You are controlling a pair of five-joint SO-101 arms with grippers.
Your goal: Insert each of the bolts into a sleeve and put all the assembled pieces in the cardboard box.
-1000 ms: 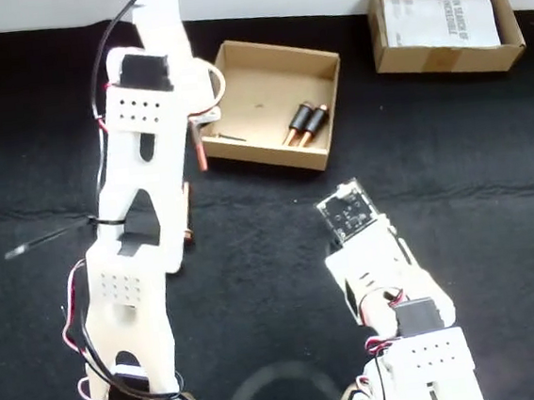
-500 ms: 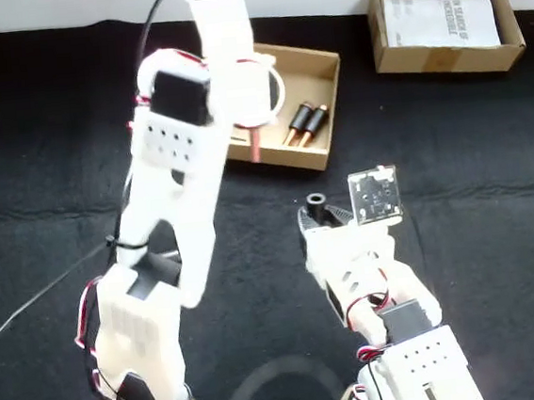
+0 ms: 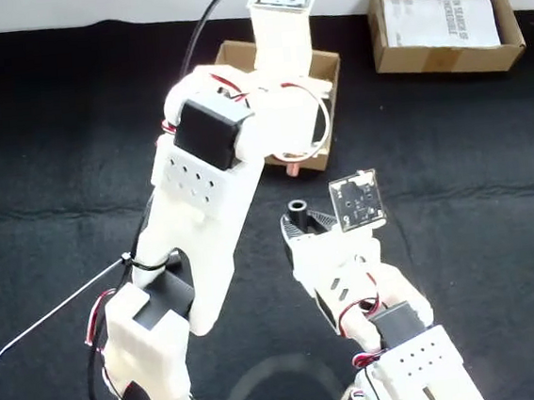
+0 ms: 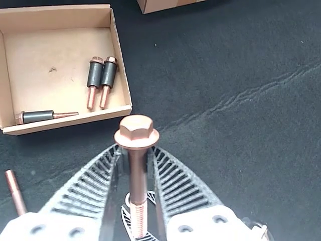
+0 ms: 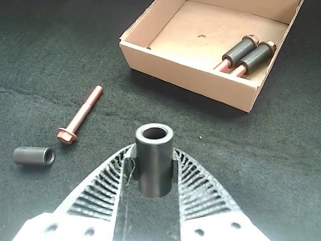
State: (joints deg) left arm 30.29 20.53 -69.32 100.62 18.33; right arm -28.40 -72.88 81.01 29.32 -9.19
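My left gripper (image 4: 135, 150) is shut on a copper bolt (image 4: 136, 134), hex head outward; in the high view it hangs over the front right edge of the cardboard box (image 3: 327, 62), the bolt (image 3: 292, 169) pointing down. My right gripper (image 5: 154, 156) is shut on a dark sleeve (image 5: 154, 159), held upright with its bore open. From above, the sleeve (image 3: 298, 207) sits just in front of the box, below the bolt tip. The box (image 4: 55, 55) holds three assembled pieces (image 4: 100, 80). A loose bolt (image 5: 80, 120) and a loose sleeve (image 5: 34, 155) lie on the black mat.
A second cardboard box (image 3: 444, 27) with a printed sheet in it stands at the back right. The left arm's white body (image 3: 200, 197) covers most of the task box from above. Bare black mat stretches to the right and far left.
The left arm has swung right with the bolt, from the box's left side to its front right edge. The right gripper has raised the sleeve and shifted a little left.
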